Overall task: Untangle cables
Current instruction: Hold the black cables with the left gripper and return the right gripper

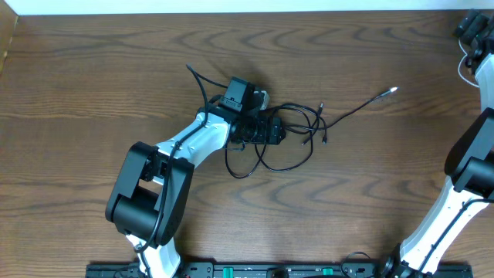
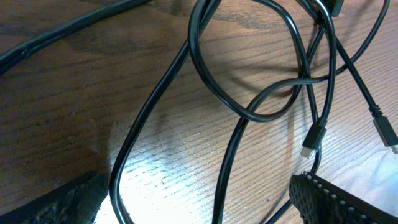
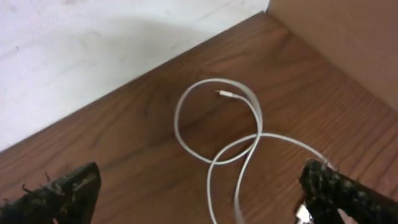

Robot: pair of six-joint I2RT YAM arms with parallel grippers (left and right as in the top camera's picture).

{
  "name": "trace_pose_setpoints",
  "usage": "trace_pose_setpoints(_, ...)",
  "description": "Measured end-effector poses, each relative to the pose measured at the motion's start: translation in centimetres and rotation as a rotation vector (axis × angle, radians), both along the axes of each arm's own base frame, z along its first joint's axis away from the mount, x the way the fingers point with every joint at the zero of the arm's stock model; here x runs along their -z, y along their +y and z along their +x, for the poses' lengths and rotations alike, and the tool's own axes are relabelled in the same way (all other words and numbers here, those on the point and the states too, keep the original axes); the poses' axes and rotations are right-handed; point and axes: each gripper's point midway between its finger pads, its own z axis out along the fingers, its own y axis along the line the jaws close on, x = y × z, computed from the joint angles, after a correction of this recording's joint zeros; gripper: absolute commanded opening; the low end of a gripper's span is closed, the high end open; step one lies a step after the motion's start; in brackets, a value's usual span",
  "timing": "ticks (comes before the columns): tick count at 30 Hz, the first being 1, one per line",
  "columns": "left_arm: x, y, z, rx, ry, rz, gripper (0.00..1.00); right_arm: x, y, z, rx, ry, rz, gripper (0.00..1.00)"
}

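The black cable (image 2: 249, 116) lies tangled at the middle of the table (image 1: 93, 77) under the left gripper's (image 2: 202, 199) parted fingers, and the white cable (image 3: 258, 134) lies looped in a far corner below the right gripper's (image 3: 202, 190) spread fingers; both look light and limp, best pinched near a plug.

From overhead, your left end effector (image 1: 266, 131) covers the middle of the black cable (image 1: 359, 106) tangle, and its plugs are too small to read. The white cable (image 3: 259, 127) blurs where it leaves the right wrist view's bottom edge.
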Motion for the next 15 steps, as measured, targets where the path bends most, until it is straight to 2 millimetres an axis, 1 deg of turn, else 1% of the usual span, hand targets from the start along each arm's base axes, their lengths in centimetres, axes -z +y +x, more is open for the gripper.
trace_pose_setpoints(3, 0.0, 0.0, 0.0, -0.007, 0.006, -0.002, 0.98, 1.3, 1.7, -1.5, -0.046, 0.093, 0.078, 0.99)
trace_pose_setpoints(5, 0.0, 0.0, 0.0, -0.014, 0.01, -0.003, 0.98, 0.9, 2.9, -2.1, -0.086, 0.112, 0.121, 0.99)
trace_pose_setpoints(6, 0.0, 0.0, 0.0, -0.017, 0.012, -0.004, 0.98, -0.8, 4.8, -2.9, -0.14, 0.115, 0.171, 0.99)
trace_pose_setpoints(8, 0.0, 0.1, 0.1, -0.02, 0.013, -0.008, 0.98, -3.5, 6.6, -3.5, -0.194, 0.091, 0.202, 0.99)
trace_pose_setpoints(9, 0.0, 0.3, 0.1, -0.024, 0.019, -0.009, 0.98, -4.9, 7.8, -4.2, -0.226, 0.087, 0.224, 0.99)
trace_pose_setpoints(10, 0.1, 0.8, -0.1, -0.033, 0.036, -0.003, 0.98, -7.2, 9.7, -5.1, -0.277, 0.071, 0.255, 0.99)
trace_pose_setpoints(11, 0.2, 1.2, -0.1, -0.04, 0.049, 0.0, 0.98, -9.7, 12.1, -6.2, -0.343, 0.05, 0.295, 0.99)
trace_pose_setpoints(12, 0.2, 1.6, -0.2, -0.05, 0.062, 0.002, 0.98, -10.9, 13.3, -6.9, -0.377, 0.043, 0.317, 0.99)
trace_pose_setpoints(13, 0.1, 2.4, -0.3, -0.066, 0.08, 0.01, 0.98, -12.5, 15.5, -8.1, -0.433, 0.037, 0.355, 0.99)
trace_pose_setpoints(15, -0.4, 3.3, -0.2, -0.089, 0.082, 0.019, 0.98, -14.4, 18.8, -9.9, -0.513, 0.043, 0.411, 0.99)
